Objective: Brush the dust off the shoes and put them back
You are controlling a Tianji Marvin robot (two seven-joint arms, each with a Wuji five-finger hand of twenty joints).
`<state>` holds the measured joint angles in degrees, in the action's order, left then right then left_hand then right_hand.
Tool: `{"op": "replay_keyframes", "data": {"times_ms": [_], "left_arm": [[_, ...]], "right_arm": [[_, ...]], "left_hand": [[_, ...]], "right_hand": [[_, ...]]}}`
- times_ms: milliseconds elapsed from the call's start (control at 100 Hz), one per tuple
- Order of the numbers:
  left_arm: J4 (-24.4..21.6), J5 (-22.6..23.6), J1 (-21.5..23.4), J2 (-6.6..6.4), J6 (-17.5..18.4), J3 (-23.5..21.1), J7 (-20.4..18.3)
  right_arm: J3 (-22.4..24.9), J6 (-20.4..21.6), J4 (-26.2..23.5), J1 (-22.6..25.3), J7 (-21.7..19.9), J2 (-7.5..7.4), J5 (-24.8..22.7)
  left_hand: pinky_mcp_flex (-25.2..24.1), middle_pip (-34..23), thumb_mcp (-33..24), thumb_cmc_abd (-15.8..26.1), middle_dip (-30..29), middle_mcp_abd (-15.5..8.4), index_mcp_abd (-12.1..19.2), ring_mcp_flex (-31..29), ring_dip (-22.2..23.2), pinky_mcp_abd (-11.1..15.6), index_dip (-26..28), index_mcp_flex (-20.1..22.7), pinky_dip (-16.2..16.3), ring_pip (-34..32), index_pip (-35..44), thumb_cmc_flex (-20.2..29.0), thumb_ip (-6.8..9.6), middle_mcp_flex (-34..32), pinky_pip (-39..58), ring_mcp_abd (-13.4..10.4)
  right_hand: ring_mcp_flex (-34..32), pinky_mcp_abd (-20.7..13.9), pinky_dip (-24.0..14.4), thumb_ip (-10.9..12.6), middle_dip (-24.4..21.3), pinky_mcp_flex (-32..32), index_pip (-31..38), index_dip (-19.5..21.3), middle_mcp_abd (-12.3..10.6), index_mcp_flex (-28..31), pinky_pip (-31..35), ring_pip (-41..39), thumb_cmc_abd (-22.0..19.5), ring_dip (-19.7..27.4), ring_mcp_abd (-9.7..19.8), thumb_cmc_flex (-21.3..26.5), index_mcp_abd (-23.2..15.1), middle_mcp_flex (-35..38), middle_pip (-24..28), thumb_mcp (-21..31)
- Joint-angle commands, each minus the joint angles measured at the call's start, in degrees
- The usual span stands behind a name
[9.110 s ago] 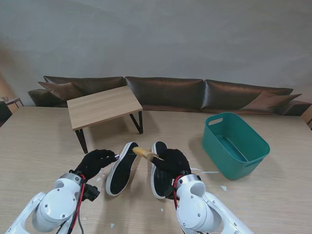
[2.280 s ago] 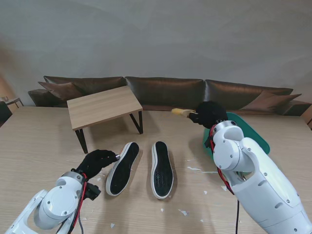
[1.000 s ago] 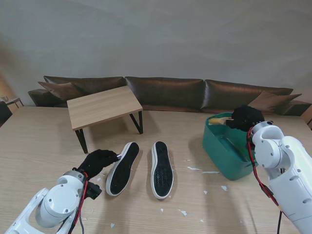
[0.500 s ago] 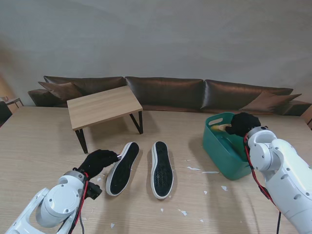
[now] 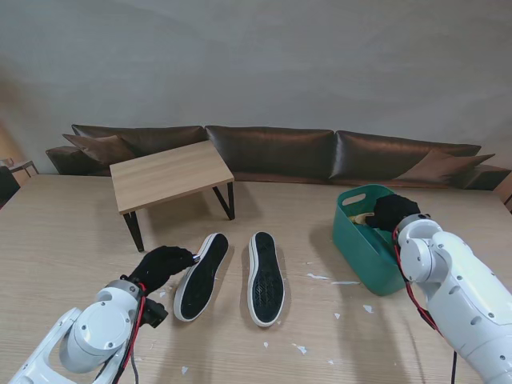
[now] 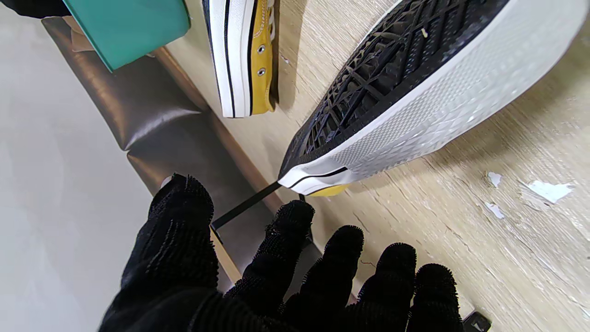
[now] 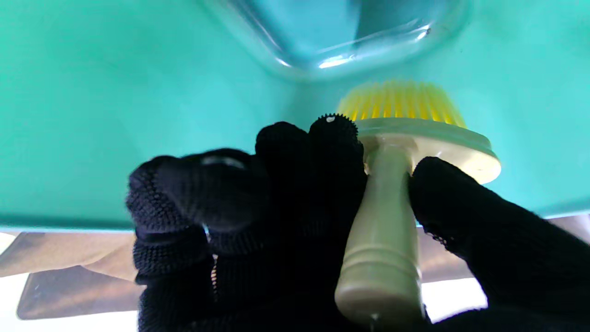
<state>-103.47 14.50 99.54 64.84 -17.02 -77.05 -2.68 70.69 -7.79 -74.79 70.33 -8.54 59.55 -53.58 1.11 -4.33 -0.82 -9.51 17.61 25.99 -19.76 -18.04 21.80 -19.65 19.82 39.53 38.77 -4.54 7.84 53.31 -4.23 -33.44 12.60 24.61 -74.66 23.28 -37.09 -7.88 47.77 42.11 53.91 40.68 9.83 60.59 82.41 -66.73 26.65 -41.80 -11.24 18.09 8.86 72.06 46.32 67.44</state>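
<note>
Right hand point(image 5: 390, 211), grasping cream-handled yellow-bristled brush point(image 7: 396, 152), now lowered into teal plastic bin point(image 5: 360, 240), far right; brushing judged done; left hand point(image 5: 162, 265) released.

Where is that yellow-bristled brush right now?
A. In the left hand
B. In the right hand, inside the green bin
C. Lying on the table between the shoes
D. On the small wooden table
B: the right hand grips the brush by its handle, bristles pointing into the green bin.

Open tabletop point(image 5: 320, 320) lies between the soles-up shoes point(image 5: 232, 276) and the green bin point(image 5: 364, 248) rightward.
</note>
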Motion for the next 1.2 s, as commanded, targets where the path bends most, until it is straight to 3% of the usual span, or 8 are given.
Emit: {"op": "replay_keyframes", "data": {"times_ms": [0,210,280,500,860,1190], "left_arm": [[-0.09,-0.20,0.14,0.10,-0.24,0.03,-1.14],[-0.13,-0.06,0.21,0.12,-0.14,0.00,-0.99],[-0.09,-0.12,0.15,0.10,-0.21,0.02,-1.08],[-0.02,-0.19,0.08,0.06,-0.25,0.04,-1.29],[0.01,-0.17,0.12,0.06,-0.10,0.00,-1.28],[0.10,-0.38,-0.03,0.03,-0.29,0.09,-1.51]], "right_arm": [[-0.39,-0.65,-0.08,-0.03,-1.29,0.22,-0.23],[-0.79,-1.95,-0.41,-0.17,-2.71,0.07,-0.63],[-0.63,-2.14,-0.60,-0.12,-2.89,0.06,-0.67],[0.41,-2.21,-1.49,0.18,-3.38,0.00,-1.10],[1.47,-2.90,-3.14,0.70,-2.95,0.29,-0.16],[2.03,-2.85,-5.41,1.78,1.25,1.19,1.75]], "left_hand": [[-0.57,-0.05,1.42,2.33,0.04,0.47,-0.43,0.52,0.33,0.23,0.30,0.64,0.62,-0.32,-0.03,1.69,2.57,-0.34,-1.60,1.13],[-0.60,-0.03,1.44,2.28,0.04,0.48,-0.42,0.49,0.33,0.15,0.28,0.50,0.60,-0.32,-0.08,1.67,2.57,-0.31,-1.63,1.14],[-0.60,-0.06,1.43,2.34,0.05,0.49,-0.42,0.47,0.34,0.16,0.29,0.51,0.60,-0.34,-0.08,1.66,2.57,-0.37,-1.63,1.14],[-0.63,-0.04,1.43,2.35,0.04,0.49,-0.47,0.52,0.34,0.16,0.29,0.58,0.60,-0.33,-0.06,1.65,2.57,-0.34,-1.64,1.13],[-0.65,-0.05,1.43,2.33,0.05,0.50,-0.48,0.50,0.32,0.17,0.28,0.52,0.58,-0.33,-0.08,1.68,2.57,-0.36,-1.65,1.15],[-0.65,-0.05,1.44,2.36,0.05,0.46,-0.47,0.53,0.33,0.21,0.28,0.56,0.58,-0.32,-0.07,1.65,2.57,-0.36,-1.64,1.19]], "right_hand": [[0.12,-1.11,-0.75,0.06,-2.40,4.92,-1.44,-2.23,-0.12,-1.52,-2.26,4.78,-2.28,1.97,0.52,0.82,-0.43,-3.73,-2.46,-0.82],[4.48,-2.54,-1.24,2.27,-5.49,-0.21,-7.25,-3.23,-0.69,-9.20,-4.60,14.30,-3.54,3.36,-0.01,-2.13,-1.16,-11.62,-4.47,-3.32],[6.68,-2.53,-1.37,5.08,-7.37,-2.14,-10.98,-1.47,-0.51,-11.12,-6.05,17.11,-4.89,3.41,-0.50,-4.02,-0.82,-14.12,-4.92,-4.73],[14.19,-2.79,-0.83,4.92,-8.75,-7.78,-14.76,-1.80,-0.78,-18.43,-9.44,22.46,-4.23,5.20,-1.59,-6.50,-0.93,-21.58,-6.69,-8.34],[16.55,-2.16,-0.72,5.24,-10.86,-11.15,-15.45,-2.79,-0.78,-19.27,-12.43,24.81,-4.47,6.62,-2.37,-6.45,-2.35,-23.62,-7.76,-10.77],[16.50,-2.01,-0.99,5.26,-11.23,-10.71,-15.51,-2.95,-0.57,-18.75,-12.52,24.96,-4.20,6.86,-2.48,-6.09,-3.21,-23.21,-7.61,-10.35]]}}
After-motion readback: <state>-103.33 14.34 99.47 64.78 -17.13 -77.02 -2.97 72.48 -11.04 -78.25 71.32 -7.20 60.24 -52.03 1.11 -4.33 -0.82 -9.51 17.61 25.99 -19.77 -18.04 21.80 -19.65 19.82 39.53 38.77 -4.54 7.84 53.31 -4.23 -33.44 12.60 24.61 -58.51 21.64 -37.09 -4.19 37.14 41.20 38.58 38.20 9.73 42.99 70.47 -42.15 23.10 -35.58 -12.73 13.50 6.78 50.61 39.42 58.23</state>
